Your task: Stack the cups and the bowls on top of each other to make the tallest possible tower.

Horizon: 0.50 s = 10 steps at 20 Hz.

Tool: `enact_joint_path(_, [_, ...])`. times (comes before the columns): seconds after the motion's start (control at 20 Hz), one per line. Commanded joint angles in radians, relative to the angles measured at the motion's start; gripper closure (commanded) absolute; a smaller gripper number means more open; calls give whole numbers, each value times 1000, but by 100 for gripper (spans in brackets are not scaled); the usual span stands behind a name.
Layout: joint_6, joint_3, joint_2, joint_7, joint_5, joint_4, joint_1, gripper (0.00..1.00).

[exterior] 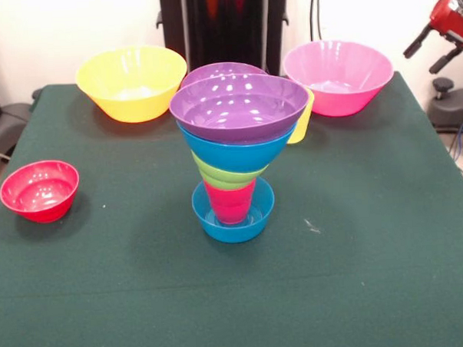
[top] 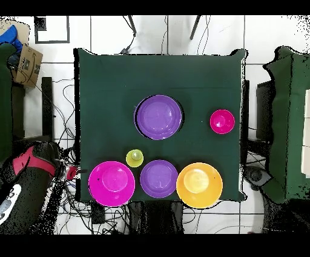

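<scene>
Tower (exterior: 234,154) stands mid-bench (exterior: 372,236), 5 pieces up to a purple bowl (exterior: 240,104), tool (exterior: 441,37) parked off-bench (grip state: open, empty), so next bowl, probably the second purple bowl (top: 158,178), needs centred, gentle lowering.

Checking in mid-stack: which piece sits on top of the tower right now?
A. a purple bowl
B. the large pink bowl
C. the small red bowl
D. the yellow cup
A: a purple bowl crowns the tower, resting on the medium blue bowl; the pink bowl, small red bowl and yellow cup all stand apart on the table.
</scene>
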Motion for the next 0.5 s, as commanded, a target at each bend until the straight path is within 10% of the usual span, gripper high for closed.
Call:
enact_joint_path(0.05, [-127, 103, 111, 47, -86, -28, 35, 0])
enact_joint_path(0.5, [-160, 55, 159, 55, -124, -31, 72, 0])
